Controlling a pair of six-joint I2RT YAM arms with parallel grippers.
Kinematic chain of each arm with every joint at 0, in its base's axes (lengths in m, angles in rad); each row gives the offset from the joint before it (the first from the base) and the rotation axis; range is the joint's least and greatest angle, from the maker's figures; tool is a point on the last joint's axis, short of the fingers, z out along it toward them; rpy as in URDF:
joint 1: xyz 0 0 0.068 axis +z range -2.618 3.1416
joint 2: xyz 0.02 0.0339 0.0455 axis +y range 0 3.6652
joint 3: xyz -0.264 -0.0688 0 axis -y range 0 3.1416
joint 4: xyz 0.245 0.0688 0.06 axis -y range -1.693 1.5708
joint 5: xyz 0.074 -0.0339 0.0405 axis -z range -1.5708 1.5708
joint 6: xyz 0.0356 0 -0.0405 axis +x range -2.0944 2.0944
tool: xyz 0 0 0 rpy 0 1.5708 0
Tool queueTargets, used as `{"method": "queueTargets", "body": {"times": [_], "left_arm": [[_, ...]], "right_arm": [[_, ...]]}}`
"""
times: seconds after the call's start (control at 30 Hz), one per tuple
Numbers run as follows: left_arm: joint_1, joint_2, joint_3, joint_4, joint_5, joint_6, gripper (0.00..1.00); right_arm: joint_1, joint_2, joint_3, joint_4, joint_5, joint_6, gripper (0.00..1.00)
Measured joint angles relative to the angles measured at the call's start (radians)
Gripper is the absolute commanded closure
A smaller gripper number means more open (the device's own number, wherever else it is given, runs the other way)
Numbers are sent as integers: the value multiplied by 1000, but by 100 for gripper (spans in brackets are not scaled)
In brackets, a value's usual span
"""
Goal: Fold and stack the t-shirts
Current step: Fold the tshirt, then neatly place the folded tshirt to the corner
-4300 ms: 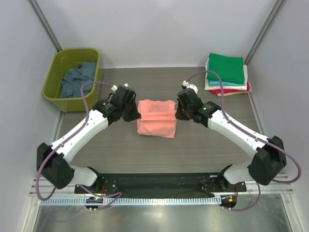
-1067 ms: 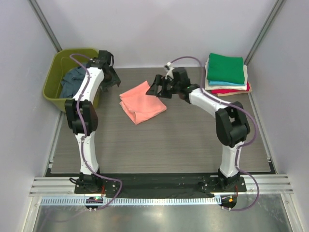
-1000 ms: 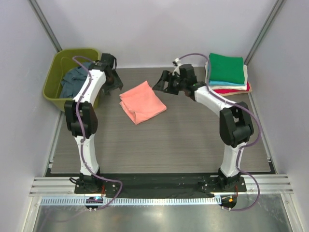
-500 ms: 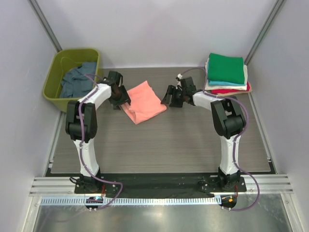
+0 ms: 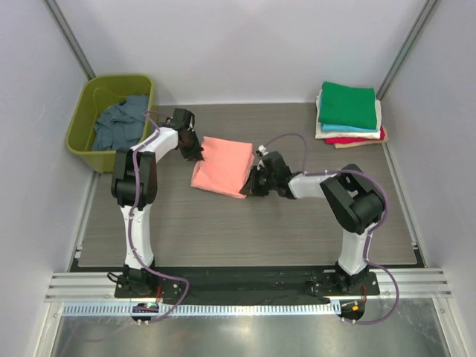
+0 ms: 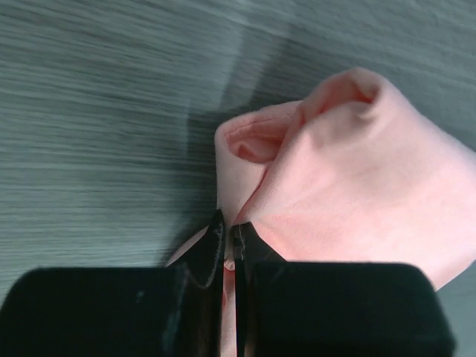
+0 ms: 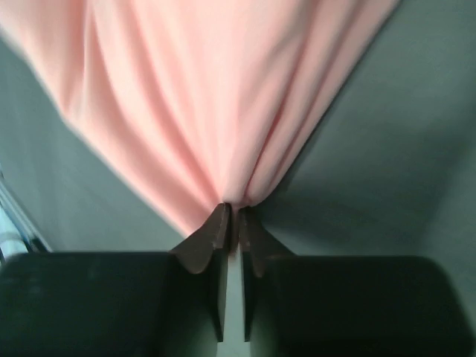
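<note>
A folded salmon-pink t-shirt (image 5: 222, 166) lies on the grey table, between the two grippers. My left gripper (image 5: 195, 149) is shut on its far-left corner; in the left wrist view the cloth (image 6: 349, 178) bunches into the closed jaws of the left gripper (image 6: 230, 238). My right gripper (image 5: 255, 181) is shut on the shirt's near-right edge; in the right wrist view the pink cloth (image 7: 208, 97) fans out from the closed tips of the right gripper (image 7: 230, 212). A slate-blue t-shirt (image 5: 119, 123) lies crumpled in the tub. A stack of folded t-shirts (image 5: 348, 111), green on top, sits at the back right.
The olive-green plastic tub (image 5: 83, 139) stands at the back left, beside the left arm. White walls and metal posts close in the table at the back and sides. The arm bases sit at the near edge.
Both grippers have come down onto the pink t-shirt and closed on its edges. The shirt has shifted and now lies squarer; the right gripper moved towards the near left.
</note>
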State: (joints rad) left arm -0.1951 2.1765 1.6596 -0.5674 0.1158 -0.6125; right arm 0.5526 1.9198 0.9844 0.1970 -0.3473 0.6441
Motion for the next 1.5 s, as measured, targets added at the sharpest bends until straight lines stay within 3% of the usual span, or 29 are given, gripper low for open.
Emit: {"method": "queueTargets", "body": {"times": [0.07, 0.1, 0.13, 0.17, 0.2, 0.27, 0.33, 0.57, 0.8, 1.0, 1.13, 1.33, 1.43, 1.5], "left_arm": [[-9, 0, -7, 5, 33, 17, 98], [-13, -1, -10, 16, 36, 26, 92], [-13, -3, -14, 23, 38, 34, 85], [-13, -7, -21, 31, 40, 42, 67], [-10, -14, -31, 38, 37, 48, 57], [-6, -29, -43, 38, 34, 46, 45], [-3, -47, -45, 26, 24, 42, 43], [-8, -166, 11, -142, -47, 18, 41], [-66, -391, 100, -345, -163, 22, 43], [-124, -681, -82, -429, -243, 72, 41], [-115, -800, -226, -462, -322, 114, 41], [-112, -849, -427, -447, -365, 139, 42], [-112, -832, -440, -442, -378, 146, 42], [-112, -831, -440, -433, -384, 147, 42]], "right_arm": [[63, -78, -94, 11, 36, 34, 53], [84, -117, -131, 18, 35, 45, 35], [102, -153, -157, 2, 43, 49, 29], [116, -198, -180, -7, 51, 48, 25], [119, -234, -197, -40, 74, 43, 18], [98, -281, -216, -90, 106, 36, 15], [52, -314, -225, -135, 137, 30, 13], [-129, -287, -189, -146, 148, 13, 13], [-192, -54, 20, -24, 80, 62, 18], [-192, 130, 201, 74, 30, 133, 25], [-179, 182, 235, 135, 8, 169, 30], [-160, 213, 218, 215, -20, 210, 46], [-154, 219, 190, 251, -35, 230, 58], [-151, 230, 188, 268, -53, 238, 71]]}}
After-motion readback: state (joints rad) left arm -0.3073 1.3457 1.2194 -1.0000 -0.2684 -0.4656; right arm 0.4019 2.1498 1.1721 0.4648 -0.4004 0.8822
